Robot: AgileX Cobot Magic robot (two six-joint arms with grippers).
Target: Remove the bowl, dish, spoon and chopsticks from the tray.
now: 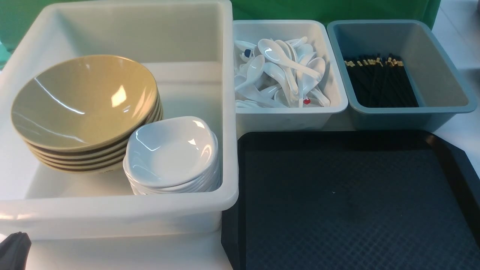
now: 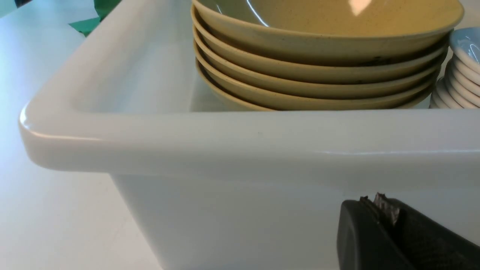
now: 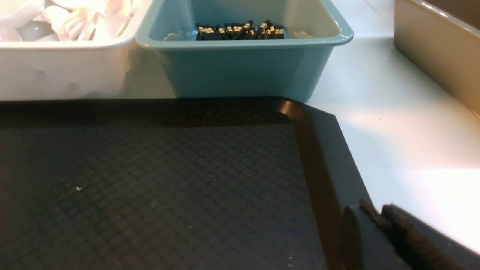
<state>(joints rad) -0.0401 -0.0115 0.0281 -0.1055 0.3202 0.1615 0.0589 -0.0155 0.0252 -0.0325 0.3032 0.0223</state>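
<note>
Right gripper (image 3: 378, 217) over tray (image 3: 322, 157) rim.

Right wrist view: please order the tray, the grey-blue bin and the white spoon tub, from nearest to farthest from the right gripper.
1. The tray: directly beside the right gripper, whose tip is over its rim.
2. The grey-blue bin: beyond the tray's far corner, holding chopsticks.
3. The white spoon tub: farthest, beside the bin, on the side away from the gripper.

Bright overhead light; glare on bowl (image 1: 84, 101).
</note>
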